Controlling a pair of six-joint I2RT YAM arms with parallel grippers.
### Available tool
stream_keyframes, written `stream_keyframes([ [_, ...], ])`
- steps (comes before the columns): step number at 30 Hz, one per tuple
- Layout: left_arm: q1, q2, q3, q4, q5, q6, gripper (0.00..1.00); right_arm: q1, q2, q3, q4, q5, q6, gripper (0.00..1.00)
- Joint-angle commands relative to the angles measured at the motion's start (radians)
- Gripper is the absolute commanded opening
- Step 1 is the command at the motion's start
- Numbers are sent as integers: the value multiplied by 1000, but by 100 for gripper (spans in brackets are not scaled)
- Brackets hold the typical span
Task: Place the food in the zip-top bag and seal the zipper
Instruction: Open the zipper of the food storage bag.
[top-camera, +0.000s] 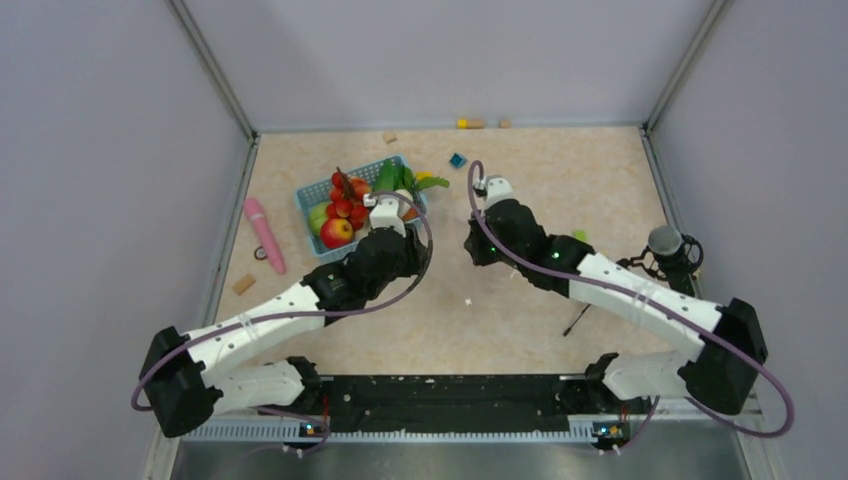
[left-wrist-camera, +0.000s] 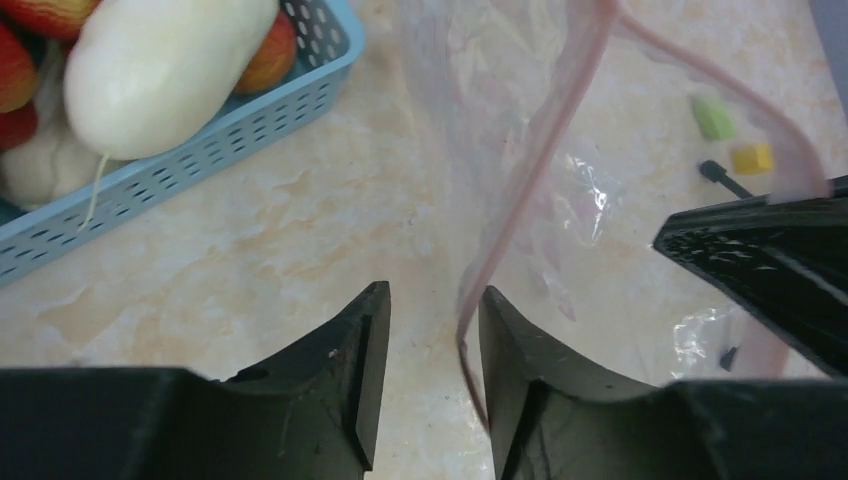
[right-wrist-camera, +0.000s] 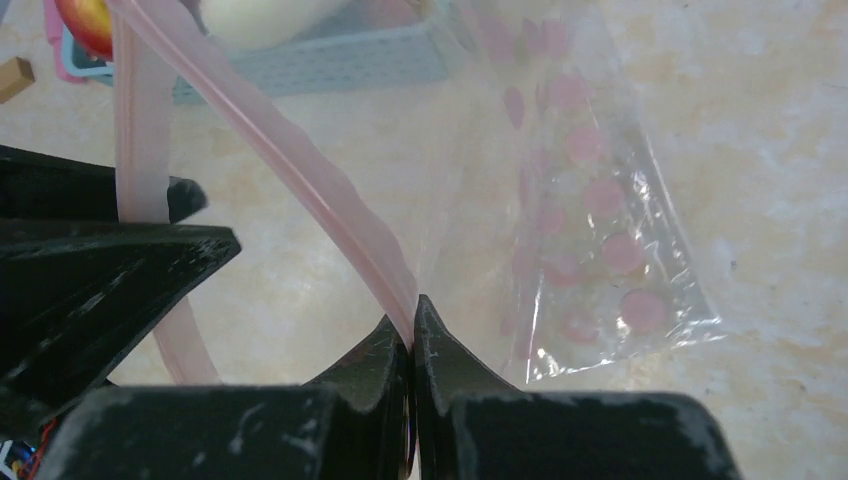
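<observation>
Pinching the zipper (right-wrist-camera: 300, 190) — right gripper (right-wrist-camera: 412, 328) clamped on it, zip-top bag (right-wrist-camera: 610, 230) spread ahead. Left gripper (left-wrist-camera: 432, 320) parted, gripping nothing, strip just beside 1 finger; basket (left-wrist-camera: 230, 125) ahead-left.

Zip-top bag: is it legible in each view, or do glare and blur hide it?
Left wrist: zip-top bag visible, glare on its creases. Right wrist: zipper soft, close to the lens, pinched in the right claw. Top external: practically invisible.

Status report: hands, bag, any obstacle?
Right hand shut on zipper. Left hand open beside zipper. Food in basket, bag empty. No obstacle seen.
</observation>
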Motion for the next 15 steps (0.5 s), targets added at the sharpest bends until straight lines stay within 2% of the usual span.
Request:
stream_keyframes([
  [1, 5, -127, -41, -39, -67, -28, 50, -7, 85, 47, 120, -80, 10, 0],
  [6, 7, -202, -51, -56, 0, 42, 77, -5, 115, 33, 125, -30, 97, 0],
  [12, 7, -229, -26, -77, 3, 57, 91, 8, 106, 42, 58, 95, 137, 0],
  [15, 15, -227, -11, -86, -30, 53, 95, 7, 98, 60, 1, 165, 135, 0],
])
